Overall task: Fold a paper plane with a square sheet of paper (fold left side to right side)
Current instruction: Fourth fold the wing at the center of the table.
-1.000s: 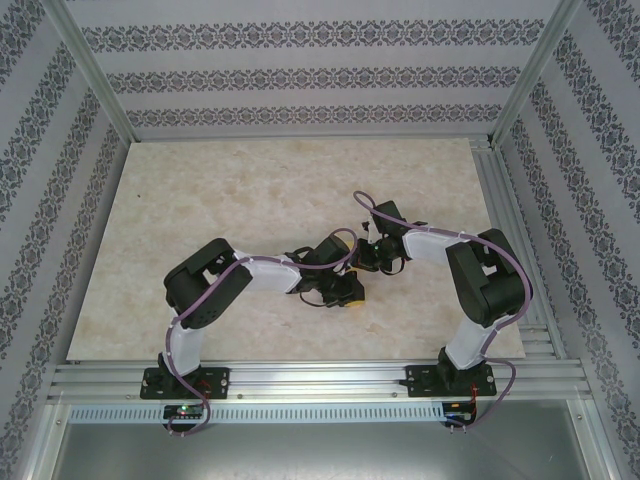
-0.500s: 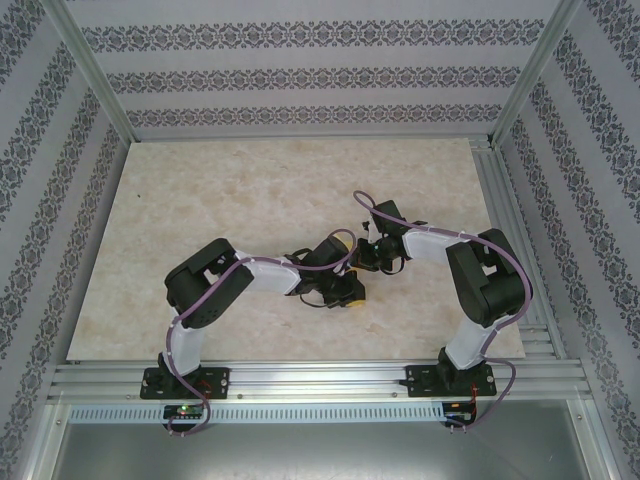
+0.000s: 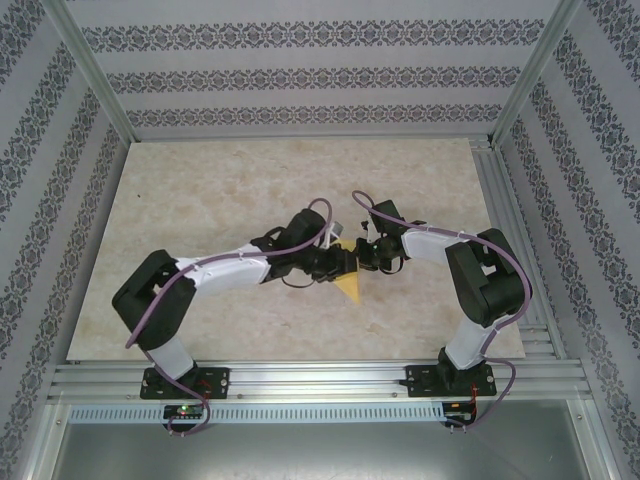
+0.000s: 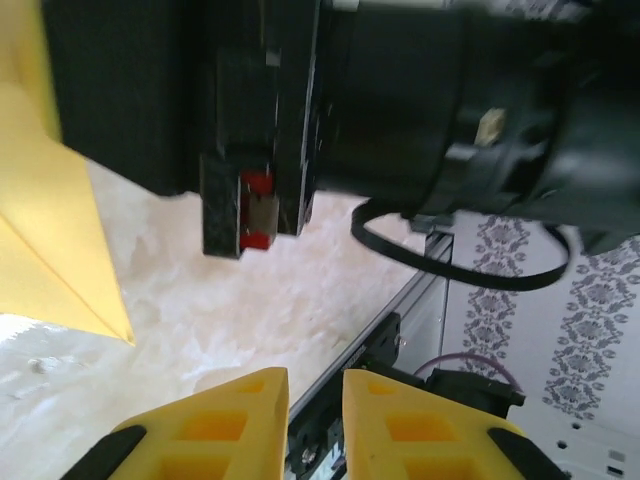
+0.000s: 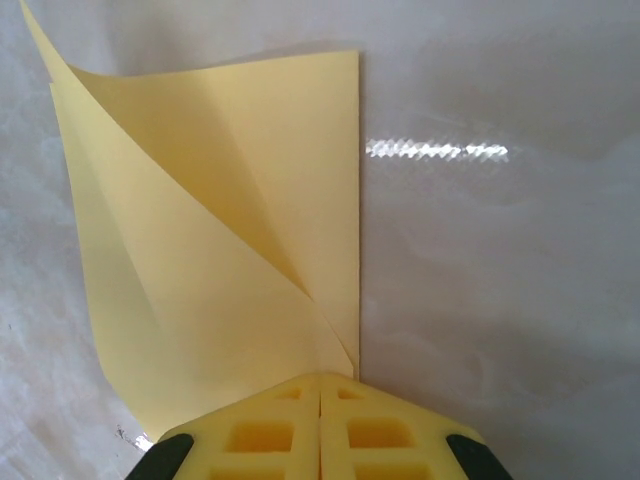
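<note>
The square sheet of paper [image 3: 351, 287] is yellow-orange, creased and partly folded, lying on the marble tabletop between the two arms. In the right wrist view the paper [image 5: 220, 250] has one flap curling up at the left. My right gripper [image 5: 320, 378] is shut, its tips resting on the paper's near pointed end. From above, the right gripper [image 3: 362, 258] stands at the sheet's right edge. My left gripper [image 4: 315, 375] has a narrow gap between its yellow fingers and nothing in it. A corner of the paper [image 4: 45, 220] lies to its left. From above, the left gripper [image 3: 338, 266] hovers over the sheet.
The right arm's black wrist [image 4: 400, 100] hangs close in front of the left gripper. An aluminium rail [image 3: 320, 378] runs along the table's near edge. Patterned walls [image 3: 300, 75] enclose the marble tabletop [image 3: 220, 190], which has free room at the back and left.
The left arm has stretched out and swung its gripper up off the paper, and its fingers have parted slightly. The yellow sheet now shows below it. The right arm has stayed put.
</note>
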Robot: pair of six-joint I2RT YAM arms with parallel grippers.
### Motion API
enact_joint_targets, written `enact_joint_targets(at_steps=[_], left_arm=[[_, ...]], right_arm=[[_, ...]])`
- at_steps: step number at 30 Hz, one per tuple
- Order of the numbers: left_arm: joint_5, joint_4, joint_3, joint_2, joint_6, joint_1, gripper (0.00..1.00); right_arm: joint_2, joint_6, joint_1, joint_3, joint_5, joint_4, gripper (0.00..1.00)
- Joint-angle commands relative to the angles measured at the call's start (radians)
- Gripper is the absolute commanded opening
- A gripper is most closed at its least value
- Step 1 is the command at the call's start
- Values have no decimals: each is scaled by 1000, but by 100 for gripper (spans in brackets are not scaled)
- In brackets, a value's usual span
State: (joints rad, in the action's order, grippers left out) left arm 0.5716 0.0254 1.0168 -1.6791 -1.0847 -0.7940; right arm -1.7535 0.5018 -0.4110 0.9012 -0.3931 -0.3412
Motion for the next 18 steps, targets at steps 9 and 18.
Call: enact_joint_targets(at_steps=[9,18], left_arm=[[57,48,107,-205,123,155,12],[49,38,187,-325,87,154,10]], right_arm=[[-45,-12,-15,-9,66,-26,7],[-44,-9,-25,0,66,-34,7]])
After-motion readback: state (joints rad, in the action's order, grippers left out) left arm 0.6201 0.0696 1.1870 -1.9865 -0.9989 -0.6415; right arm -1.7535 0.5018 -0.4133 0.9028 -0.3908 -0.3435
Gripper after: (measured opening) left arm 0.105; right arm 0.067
